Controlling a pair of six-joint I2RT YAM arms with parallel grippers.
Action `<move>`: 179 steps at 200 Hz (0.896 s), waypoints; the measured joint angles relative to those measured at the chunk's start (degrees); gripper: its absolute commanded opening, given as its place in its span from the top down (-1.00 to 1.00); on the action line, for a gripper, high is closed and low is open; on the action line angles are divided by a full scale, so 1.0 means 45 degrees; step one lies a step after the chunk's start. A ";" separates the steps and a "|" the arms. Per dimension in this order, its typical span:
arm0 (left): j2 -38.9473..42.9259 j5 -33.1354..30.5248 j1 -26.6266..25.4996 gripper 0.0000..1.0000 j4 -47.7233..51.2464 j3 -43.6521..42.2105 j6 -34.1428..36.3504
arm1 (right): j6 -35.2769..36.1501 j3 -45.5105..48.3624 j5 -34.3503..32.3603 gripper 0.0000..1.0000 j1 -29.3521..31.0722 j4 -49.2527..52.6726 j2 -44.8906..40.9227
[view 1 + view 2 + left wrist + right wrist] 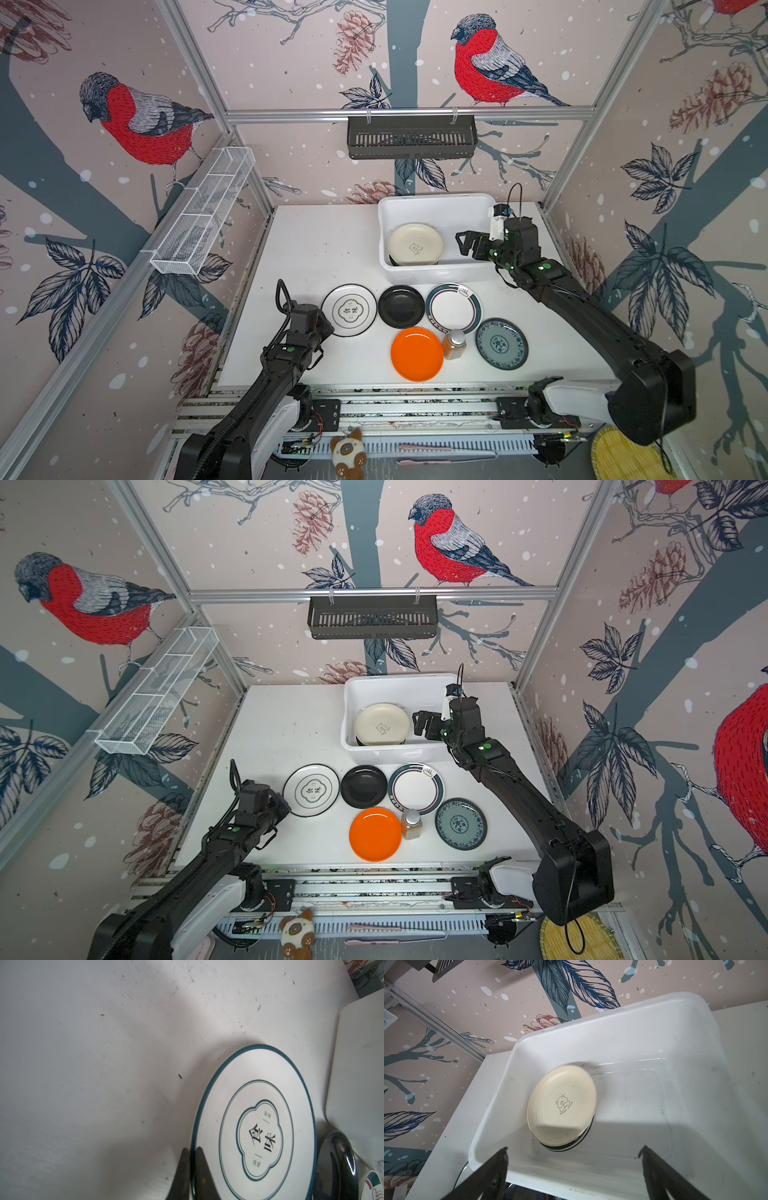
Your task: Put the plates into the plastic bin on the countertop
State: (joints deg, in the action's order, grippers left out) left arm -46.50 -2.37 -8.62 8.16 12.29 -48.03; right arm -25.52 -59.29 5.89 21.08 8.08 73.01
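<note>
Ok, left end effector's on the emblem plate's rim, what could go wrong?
The left end effector pinches the emblem plate only by its edge, so it may slip when lifted. The black plate sits beside it and could get bumped. The right end effector hangs open over the bin, possibly blocking the drop.

the white, dirt-speckled countertop (299,249) bore a white plastic bin (436,272) at its far right. before the bin lay an emblem plate (350,309), a black plate (401,306) and a teal-rimmed plate (453,307) in a row. nearer, an amber bottle (454,344) stood between an orange plate (417,354) and a blue-green patterned plate (501,343).
</note>
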 measured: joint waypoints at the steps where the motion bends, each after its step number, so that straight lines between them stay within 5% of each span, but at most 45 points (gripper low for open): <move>1: 0.0015 0.0000 0.0000 1.00 0.0010 0.0010 0.0000 | 0.0000 0.0000 0.0000 -0.99 0.0000 0.0000 0.0000; 179: 0.2948 -0.0457 0.0024 1.00 0.1297 0.1885 -0.0481 | -0.0627 0.0282 0.0384 -0.99 0.0233 -0.0549 -0.0151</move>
State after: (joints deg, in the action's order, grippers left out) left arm -33.23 -4.43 -8.51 14.00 20.78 -50.19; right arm -28.34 -58.02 7.62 22.13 5.61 72.34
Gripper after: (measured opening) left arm 0.058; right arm 0.996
